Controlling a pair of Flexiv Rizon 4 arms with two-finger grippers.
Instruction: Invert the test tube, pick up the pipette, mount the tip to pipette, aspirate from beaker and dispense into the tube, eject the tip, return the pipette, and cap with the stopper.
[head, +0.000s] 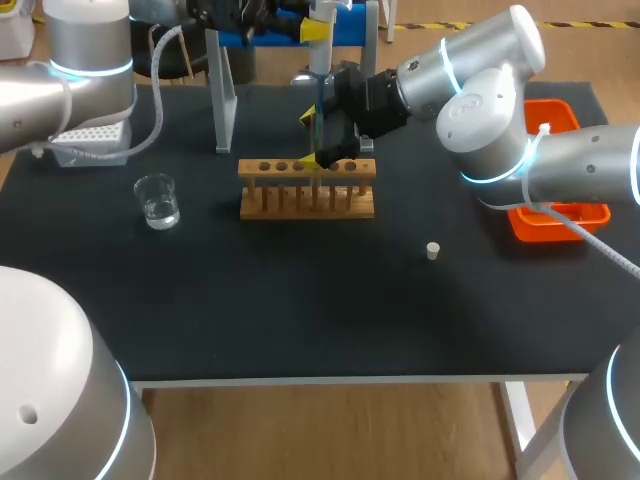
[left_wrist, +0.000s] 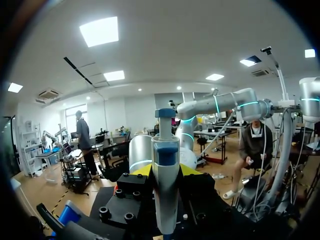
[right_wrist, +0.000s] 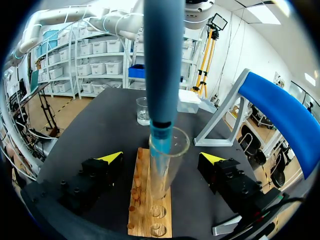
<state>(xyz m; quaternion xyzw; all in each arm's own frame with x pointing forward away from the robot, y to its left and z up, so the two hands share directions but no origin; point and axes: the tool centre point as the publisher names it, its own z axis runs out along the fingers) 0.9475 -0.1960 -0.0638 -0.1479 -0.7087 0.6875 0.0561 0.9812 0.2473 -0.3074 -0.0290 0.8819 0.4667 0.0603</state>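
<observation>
Glass test tube (right_wrist: 167, 175): upright in wooden rack (right_wrist: 145, 220); light, slick, probably fragile; best held gently mid-body. Pipette (right_wrist: 161, 60): above rack, tip in tube mouth, pinched by left gripper (left_wrist: 166, 172). Right gripper (right_wrist: 162, 157): fingers spread, flanking tube, untouching.

Lab bench: wooden tube rack (head: 307, 188), glass beaker (head: 158, 201), pipette (right_wrist: 162, 60), tip box (head: 92, 140) on black table (head: 300, 300).

The black counter (head: 300, 300) carries 1 wooden rack (head: 307, 190) near its middle. A glass beaker (head: 158, 201) of clear liquid stands to the rack's left. A small white stopper (head: 433, 251) lies well apart at the front right. An orange tray (head: 565, 222) sits at the right edge, with a white tip box (head: 95, 140) and a grey stand (head: 222, 100) along the far side.
</observation>
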